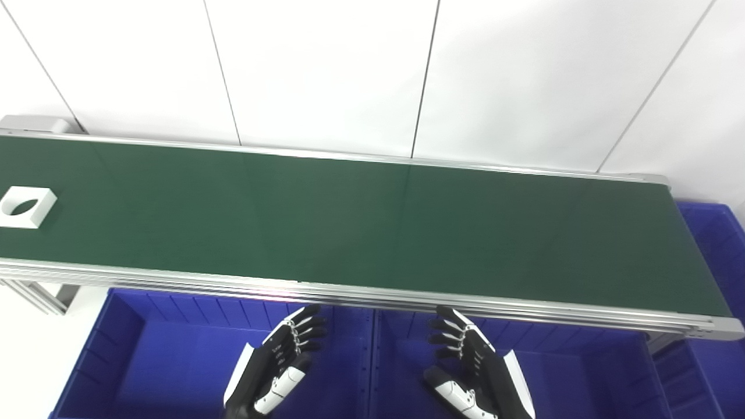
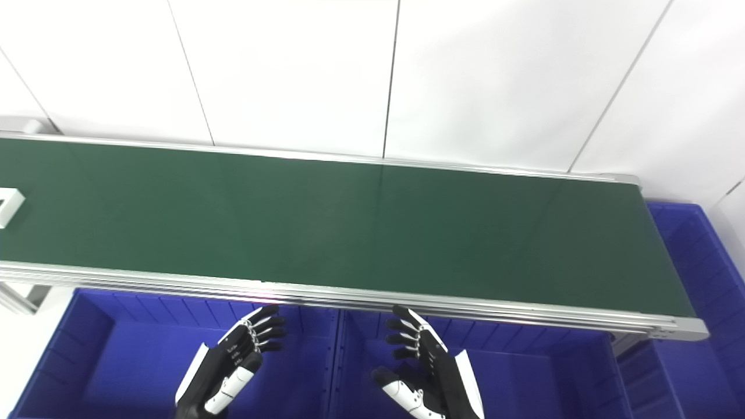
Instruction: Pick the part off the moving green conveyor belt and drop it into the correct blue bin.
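A white square part with a round hole lies on the green conveyor belt at its far left end; in the right eye view only its edge shows. My left hand is open and empty over the left blue bin, below the belt's near rail. My right hand is open and empty over the middle blue bin. Both hands are far to the right of the part.
A third blue bin stands past the belt's right end. The belt's aluminium rail runs just above the fingertips. A white panelled wall stands behind the belt.
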